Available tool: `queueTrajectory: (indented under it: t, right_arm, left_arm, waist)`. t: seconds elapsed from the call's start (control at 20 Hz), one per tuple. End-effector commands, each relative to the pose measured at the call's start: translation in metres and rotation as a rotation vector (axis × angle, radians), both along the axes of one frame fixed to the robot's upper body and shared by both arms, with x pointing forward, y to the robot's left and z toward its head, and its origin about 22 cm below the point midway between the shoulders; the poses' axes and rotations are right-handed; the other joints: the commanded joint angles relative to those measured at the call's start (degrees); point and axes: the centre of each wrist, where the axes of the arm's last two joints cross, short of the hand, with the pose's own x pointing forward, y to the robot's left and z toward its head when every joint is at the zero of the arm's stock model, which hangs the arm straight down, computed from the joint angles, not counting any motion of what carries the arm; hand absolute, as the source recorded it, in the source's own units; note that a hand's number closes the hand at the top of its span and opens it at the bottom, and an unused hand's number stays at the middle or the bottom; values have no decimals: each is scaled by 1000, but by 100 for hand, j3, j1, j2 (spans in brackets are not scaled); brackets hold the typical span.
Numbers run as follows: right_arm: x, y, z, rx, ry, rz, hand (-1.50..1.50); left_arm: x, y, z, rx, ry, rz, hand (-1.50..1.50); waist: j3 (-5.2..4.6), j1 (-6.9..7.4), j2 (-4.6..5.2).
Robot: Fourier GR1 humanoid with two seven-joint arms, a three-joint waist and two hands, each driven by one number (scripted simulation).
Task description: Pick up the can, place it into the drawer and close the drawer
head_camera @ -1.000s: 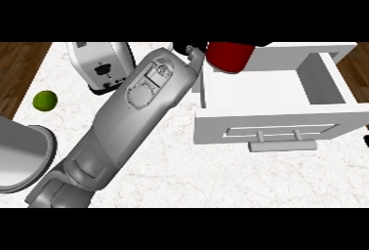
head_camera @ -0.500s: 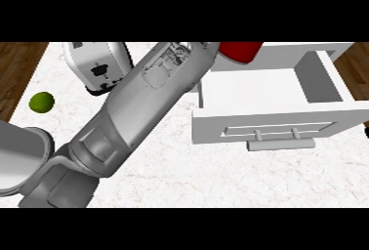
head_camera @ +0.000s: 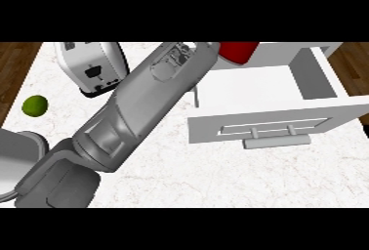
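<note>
The can [head_camera: 238, 51] at twelve o'clock over the drawer [head_camera: 317, 78] — rigid, light, slick; grip its sides — the robot hand's hold can't be told.

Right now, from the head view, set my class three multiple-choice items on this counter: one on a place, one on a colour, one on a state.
1. Where does the lime lie?
A. Inside the drawer
B. On the counter, left of the toaster
C. On top of the toaster

2. What colour is the can?
A. Red
B. Blue
C. Yellow

3. How does the drawer stand?
A. Pushed fully shut
B. Taken out and turned upside down
C. Pulled open

Answers:
1 B: the lime sits on the counter near its left edge, apart from the toaster and to its left.
2 A: the can at the view's top shows plain red.
3 C: the drawer shows its white inside and side walls, with its handled front toward the robot.
</note>
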Motion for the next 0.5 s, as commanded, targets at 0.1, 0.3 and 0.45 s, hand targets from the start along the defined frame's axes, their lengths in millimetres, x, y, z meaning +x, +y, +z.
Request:
queueTrajectory:
  t: [0.1,0.3,0.45]
  right_arm:
    - [9,2,-1,-8,-1,12,-150]
    - [8,-6,-6,-24,-1,0,-150]
    - [7,5,-2,-18,-12,22,-150]
  left_arm:
    - [7,6,-16,24,-18,42,150]
    - [8,6,-19,54,-19,58,150]
    - [9,11,-35,94,-32,70,150]
  waist:
    - [2,-93,37]
    - [6,-138,40]
    - [4,-190,56]
